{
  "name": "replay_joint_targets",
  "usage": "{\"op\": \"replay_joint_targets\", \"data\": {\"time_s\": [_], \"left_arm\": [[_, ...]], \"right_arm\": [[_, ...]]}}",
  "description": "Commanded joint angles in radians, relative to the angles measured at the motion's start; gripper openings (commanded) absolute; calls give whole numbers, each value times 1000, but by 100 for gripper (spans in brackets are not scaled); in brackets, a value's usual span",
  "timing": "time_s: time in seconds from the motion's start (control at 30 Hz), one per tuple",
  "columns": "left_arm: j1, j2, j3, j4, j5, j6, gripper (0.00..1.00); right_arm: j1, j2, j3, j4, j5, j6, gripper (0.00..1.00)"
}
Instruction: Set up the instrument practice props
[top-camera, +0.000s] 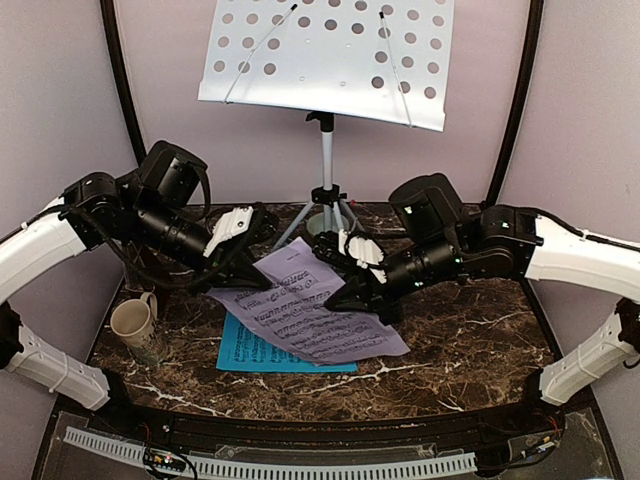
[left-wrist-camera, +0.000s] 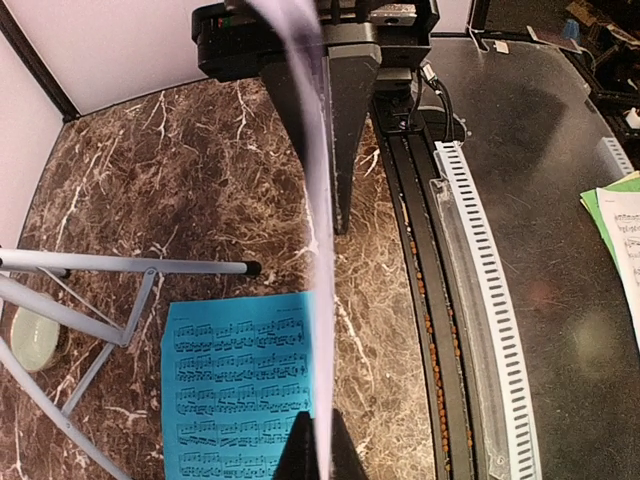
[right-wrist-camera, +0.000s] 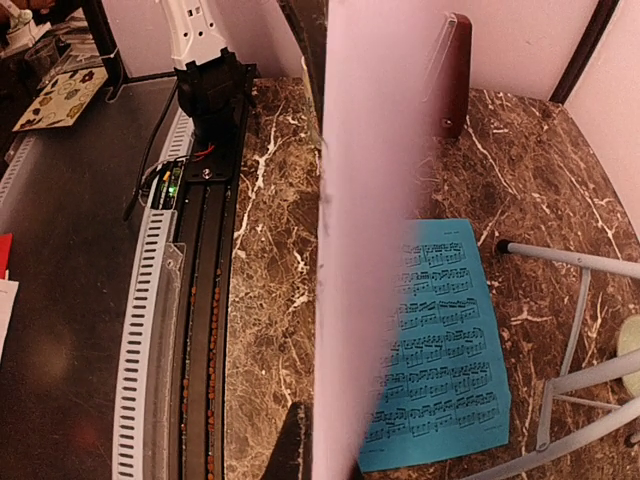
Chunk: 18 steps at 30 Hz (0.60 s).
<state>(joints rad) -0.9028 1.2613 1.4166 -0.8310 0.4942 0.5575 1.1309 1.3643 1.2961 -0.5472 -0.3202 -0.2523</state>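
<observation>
stand tray (top-camera: 330, 60): pale grey, dotted all over with round holes
stand legs (top-camera: 326, 160): silver tubes, black joints and black foot tips
lilac sheet (top-camera: 310, 310): pale purple, rows of black printed staves
blue sheet (top-camera: 250, 355): bright turquoise-blue, black staves and notes
metronome (right-wrist-camera: 458, 75): dark red-brown wood
worktop (top-camera: 470, 340): dark brown marble pattern, white and tan veins
mug (top-camera: 132, 322), at 9 o'clock on the worktop: cream
bowl (left-wrist-camera: 35, 340): pale green

Robot lab cell: marble-look table (top-camera: 470, 340) boxed in by plain pale walls (top-camera: 50, 100) and black posts (top-camera: 118, 70), slotted cable duct (top-camera: 300, 468) along the bottom edge, white arms (top-camera: 40, 250) reaching in from both sides.
</observation>
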Motion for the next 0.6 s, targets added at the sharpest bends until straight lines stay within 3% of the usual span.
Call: {"op": "replay_joint_targets", "data": {"time_s": [0.0, 0.13, 0.27, 0.4, 0.57], "left_arm": [[-4, -34, -18, 44, -41, 4, 11], [-2, -67, -58, 124, -190, -48, 42], [79, -150, -102, 236, -282, -131, 59], [243, -283, -187, 416, -253, -245, 73], [277, -359, -239, 547, -336, -321, 77]], "right_arm": [[7, -1, 39, 15, 3, 39, 0], [7, -14, 93, 30, 29, 77, 0], [3, -37, 141, 41, 55, 96, 0], [-20, -71, 181, 60, 70, 113, 0], [-87, -100, 239, 142, 69, 167, 0]]}}
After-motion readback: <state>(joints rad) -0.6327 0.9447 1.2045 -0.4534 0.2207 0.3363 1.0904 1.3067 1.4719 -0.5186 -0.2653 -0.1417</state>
